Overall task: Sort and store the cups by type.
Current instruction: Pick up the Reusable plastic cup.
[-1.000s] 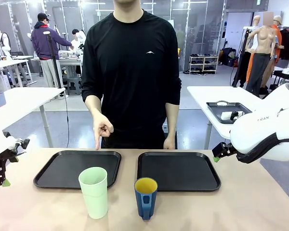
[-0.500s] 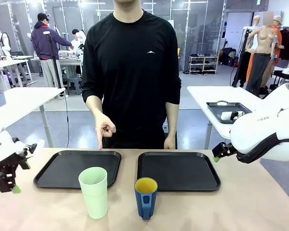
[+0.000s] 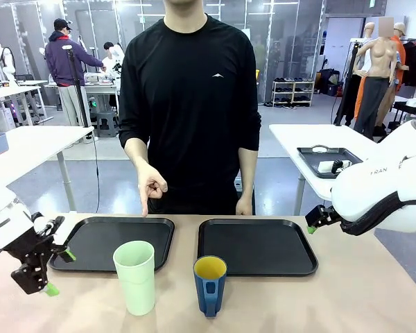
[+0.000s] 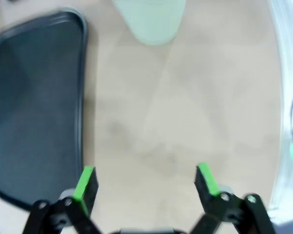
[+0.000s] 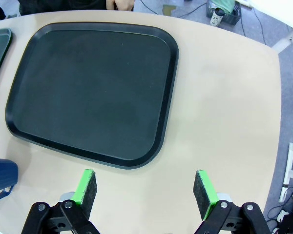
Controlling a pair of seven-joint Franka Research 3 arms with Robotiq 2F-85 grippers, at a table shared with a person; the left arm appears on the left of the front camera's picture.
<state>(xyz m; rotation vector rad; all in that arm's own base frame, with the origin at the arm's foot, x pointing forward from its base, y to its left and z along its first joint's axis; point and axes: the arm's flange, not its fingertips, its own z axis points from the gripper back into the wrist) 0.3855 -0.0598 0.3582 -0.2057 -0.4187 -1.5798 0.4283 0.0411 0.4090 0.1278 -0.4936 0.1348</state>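
Note:
A tall mint-green tumbler [image 3: 134, 276] stands upright on the table, in front of the left black tray [image 3: 90, 244]. To its right stands a dark blue mug [image 3: 209, 284] with a yellow inside, its handle facing me. My left gripper [image 3: 59, 272] hovers open to the left of the tumbler, clear of it. In the left wrist view that gripper [image 4: 145, 181] is open over bare table, with the tumbler's base [image 4: 149, 19] ahead. My right gripper [image 3: 312, 226] hangs by the right tray's [image 3: 256, 246] right edge. The right wrist view shows it [image 5: 145, 187] open and empty.
The person stands at the far side, one hand [image 3: 150, 187] pointing a finger down over the left tray's back edge. Both trays hold nothing. The blue mug's edge [image 5: 1, 176] shows at the lower left of the right wrist view.
My left arm has swung in from the table's left edge toward the tumbler, and its gripper has dropped lower. The right arm and both cups have not moved.

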